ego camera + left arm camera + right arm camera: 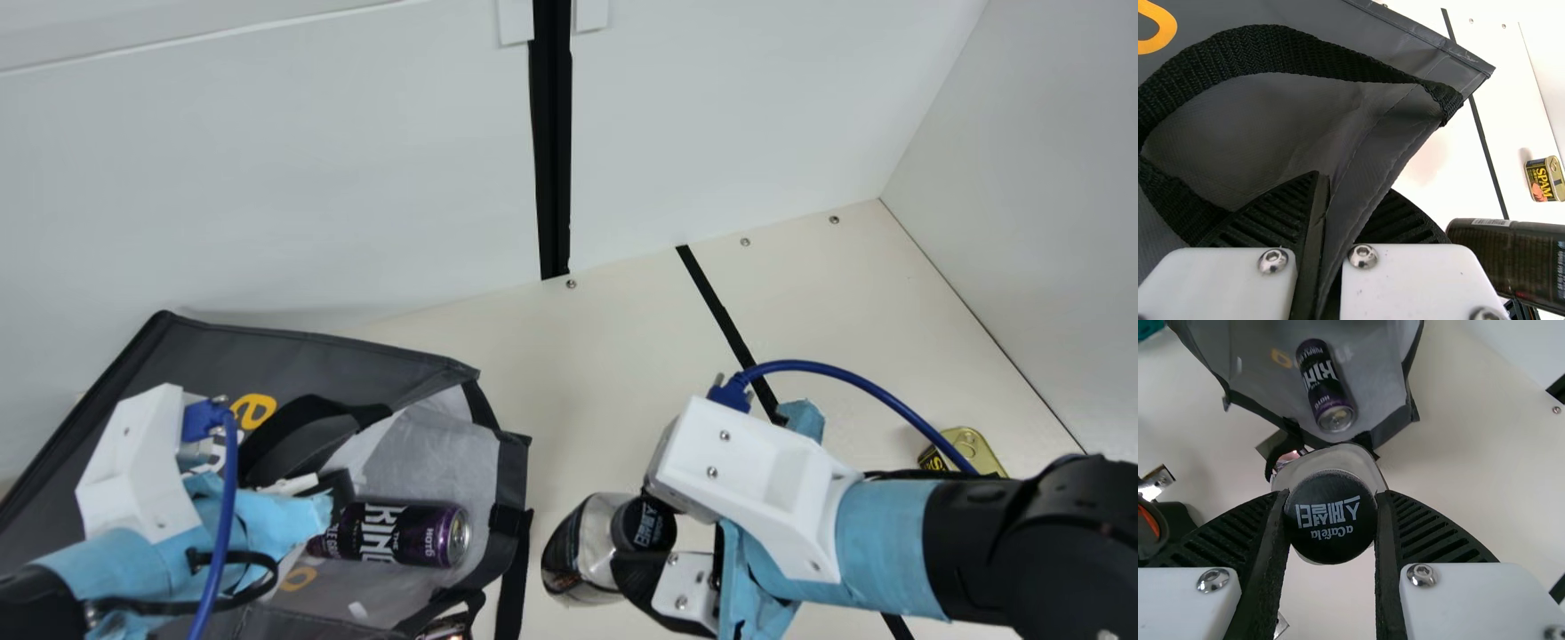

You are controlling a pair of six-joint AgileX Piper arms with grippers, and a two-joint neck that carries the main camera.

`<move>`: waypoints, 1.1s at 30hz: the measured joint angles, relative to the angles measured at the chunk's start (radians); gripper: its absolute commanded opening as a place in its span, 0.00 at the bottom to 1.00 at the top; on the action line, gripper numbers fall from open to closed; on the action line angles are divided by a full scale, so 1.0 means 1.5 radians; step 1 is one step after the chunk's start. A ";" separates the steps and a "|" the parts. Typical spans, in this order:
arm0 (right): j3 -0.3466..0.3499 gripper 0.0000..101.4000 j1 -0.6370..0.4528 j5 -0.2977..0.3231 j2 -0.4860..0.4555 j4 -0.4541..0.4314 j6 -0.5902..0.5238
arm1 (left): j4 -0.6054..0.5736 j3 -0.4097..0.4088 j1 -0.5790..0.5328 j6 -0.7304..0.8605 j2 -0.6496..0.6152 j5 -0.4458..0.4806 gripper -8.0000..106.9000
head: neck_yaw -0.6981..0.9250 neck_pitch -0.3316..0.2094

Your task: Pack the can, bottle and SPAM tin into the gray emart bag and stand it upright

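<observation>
Bag [329,356], gray, open-mouthed, lies near the table's [622,356] back edge, purple can [400,533] inside. Left gripper [298,484] pinches its fabric [1368,153]; right gripper [647,544] clasps bottle [578,547] by cap [1330,517]. Left wrist view: SPAM tin [1556,171], label [1539,181] visible.

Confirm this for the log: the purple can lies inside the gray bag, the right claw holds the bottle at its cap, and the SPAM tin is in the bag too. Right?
Not quite: the SPAM tin is outside the bag, on the table, as the left wrist view shows. The rest stands.
</observation>
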 measured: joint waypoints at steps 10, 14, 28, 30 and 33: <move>-0.009 0.00 -0.076 -0.001 0.027 0.117 -0.091 | 0.000 0.000 0.000 0.000 0.000 0.000 0.00 | 0.000 0.000; -0.003 0.00 -0.110 -0.002 0.041 0.168 -0.138 | 0.000 0.000 0.000 0.000 0.000 0.000 0.00 | 0.000 0.001; 0.031 0.00 -0.179 -0.004 0.092 0.296 -0.280 | 0.000 0.000 0.000 0.000 0.000 0.000 0.00 | -0.001 0.000; 0.033 0.00 -0.182 -0.004 0.099 0.309 -0.294 | 0.000 0.000 0.000 0.000 0.000 0.000 0.00 | 0.000 0.000; 0.037 0.00 -0.187 -0.004 0.110 0.326 -0.320 | 0.000 0.000 0.000 0.000 0.000 0.000 0.00 | 0.000 0.000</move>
